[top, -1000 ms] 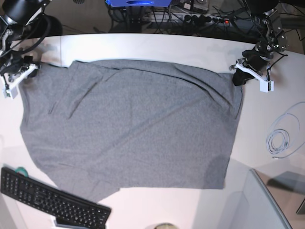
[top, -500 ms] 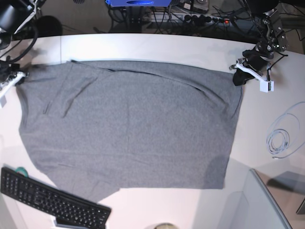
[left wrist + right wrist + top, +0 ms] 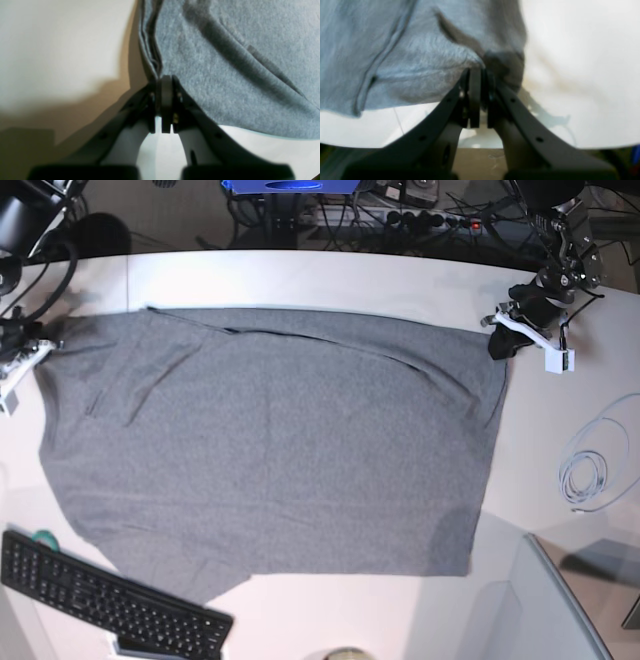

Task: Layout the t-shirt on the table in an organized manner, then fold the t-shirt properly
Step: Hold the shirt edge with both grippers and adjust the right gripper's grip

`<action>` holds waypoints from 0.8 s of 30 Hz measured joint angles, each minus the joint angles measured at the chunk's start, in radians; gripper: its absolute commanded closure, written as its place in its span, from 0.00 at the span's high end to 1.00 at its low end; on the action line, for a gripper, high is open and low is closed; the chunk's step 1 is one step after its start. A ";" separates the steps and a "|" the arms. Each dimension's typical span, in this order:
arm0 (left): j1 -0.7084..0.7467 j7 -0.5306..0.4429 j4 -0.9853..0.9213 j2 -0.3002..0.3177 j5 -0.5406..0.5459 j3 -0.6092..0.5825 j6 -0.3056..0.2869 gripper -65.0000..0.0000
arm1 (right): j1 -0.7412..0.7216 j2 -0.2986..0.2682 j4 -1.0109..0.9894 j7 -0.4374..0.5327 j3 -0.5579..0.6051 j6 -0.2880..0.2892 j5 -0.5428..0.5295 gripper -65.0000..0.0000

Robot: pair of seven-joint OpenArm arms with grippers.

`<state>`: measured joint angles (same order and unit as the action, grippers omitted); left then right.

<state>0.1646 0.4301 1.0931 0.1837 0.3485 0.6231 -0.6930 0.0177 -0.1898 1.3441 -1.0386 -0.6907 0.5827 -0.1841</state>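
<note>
The heather-grey t-shirt (image 3: pixel 280 440) lies spread wide over the white table (image 3: pixel 330 280), its top edge pulled nearly straight between my two grippers. At the shirt's far right corner, my left gripper (image 3: pixel 497 340) is shut on the fabric. The left wrist view shows its tips (image 3: pixel 163 80) pinching the hemmed edge of the t-shirt (image 3: pixel 225 62) over the table (image 3: pixel 50 45). My right gripper (image 3: pixel 40 345) holds the far left corner. In the right wrist view it (image 3: pixel 478 72) is shut on a bunched bit of t-shirt (image 3: pixel 407 62) above the table (image 3: pixel 582 62).
A black keyboard (image 3: pixel 110 600) lies at the front left, just below the shirt's lower edge. A coiled white cable (image 3: pixel 585 475) rests on the right side. A grey panel (image 3: pixel 560 610) stands at the front right corner. Cables and a power strip (image 3: pixel 420 215) run behind the table.
My right gripper has pulled the shirt's left corner further left, stretching the top edge and smoothing the wrinkles. The left gripper has stayed in place.
</note>
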 measured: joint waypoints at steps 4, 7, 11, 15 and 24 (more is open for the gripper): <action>0.000 0.000 0.000 0.000 0.000 0.000 0.000 0.00 | 0.000 0.000 0.000 0.002 -0.002 -0.007 0.000 0.16; 0.000 0.000 0.000 0.000 0.000 0.000 0.000 0.00 | 0.000 0.000 0.000 0.003 -0.003 -0.011 0.000 0.40; 0.000 0.000 0.000 0.000 0.000 0.000 0.000 0.00 | 0.001 0.000 0.003 0.013 -0.003 -0.121 0.000 0.66; 0.000 0.000 0.002 -0.001 -0.001 0.000 0.000 0.00 | 0.008 0.038 0.077 0.081 -0.074 -0.134 -0.010 0.64; 0.007 0.000 0.003 0.000 0.008 0.000 0.000 0.00 | 0.066 0.339 0.349 0.020 -0.369 0.072 -0.008 0.73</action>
<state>0.1715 0.4297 1.0962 0.1833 0.3565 0.6228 -0.6930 0.0834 0.1490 1.6936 -1.0187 -1.0592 0.6548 -0.1925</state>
